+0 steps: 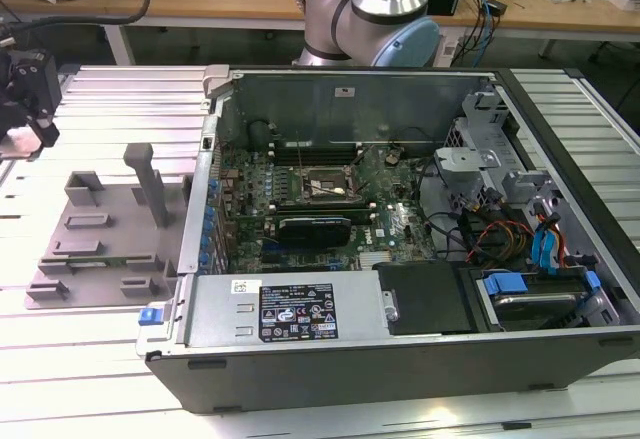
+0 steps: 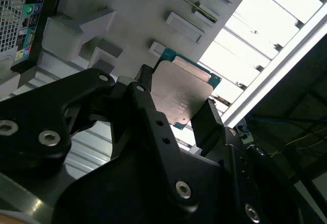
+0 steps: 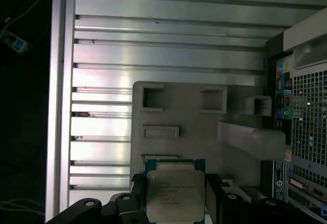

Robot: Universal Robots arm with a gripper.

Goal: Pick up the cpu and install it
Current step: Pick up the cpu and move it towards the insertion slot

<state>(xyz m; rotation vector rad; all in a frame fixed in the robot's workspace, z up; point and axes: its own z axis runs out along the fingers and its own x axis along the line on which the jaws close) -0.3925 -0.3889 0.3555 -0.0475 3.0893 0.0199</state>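
The cpu [image 2: 181, 94], a flat square chip with a silvery-grey top and a thin green edge, is held off the table between two black fingers [image 2: 145, 89]. My gripper [image 2: 179, 104] is shut on its two opposite sides. In the first wrist view the cpu [image 3: 175, 193] hangs over the near edge of the grey fixture plate [image 3: 204, 127], with the gripper [image 3: 175, 198] clamped around it. The exterior view shows the gripper [image 1: 28, 119] at the far left, above the slatted table and apart from the open computer case [image 1: 400, 359]. The black socket frame [image 1: 318, 184] lies on the motherboard inside the case.
The grey fixture plate [image 1: 100, 239] with raised blocks and an upright post [image 1: 150, 184] lies on the slatted aluminium table [image 1: 120, 99], on the exterior view's left of the case. The case wall [image 1: 205, 179], cables [image 1: 490, 234] and drive bays [image 1: 540, 289] crowd the interior. The arm's base [image 1: 370, 14] stands behind the case.
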